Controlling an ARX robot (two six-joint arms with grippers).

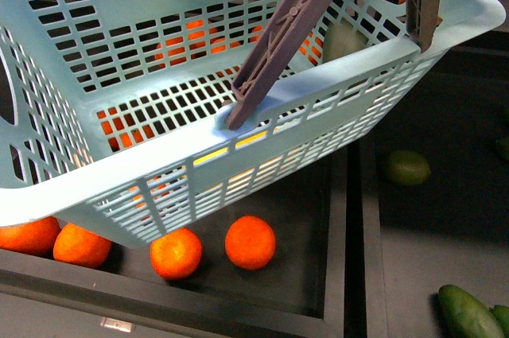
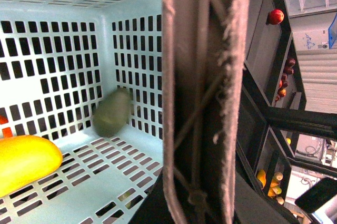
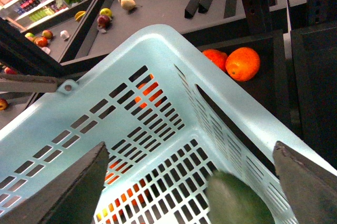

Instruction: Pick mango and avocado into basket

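Sitting inside the basket [image 1: 334,83], the yellow mango [image 2: 23,163] lies on the floor by one wall. The dark green avocado [image 2: 111,112] is a blur near the basket's corner, maybe just off the floor. The right gripper [image 3: 190,147] is spread wide above it, holding nothing. A brown handle [image 2: 202,76] is held in the left gripper [image 2: 197,208].
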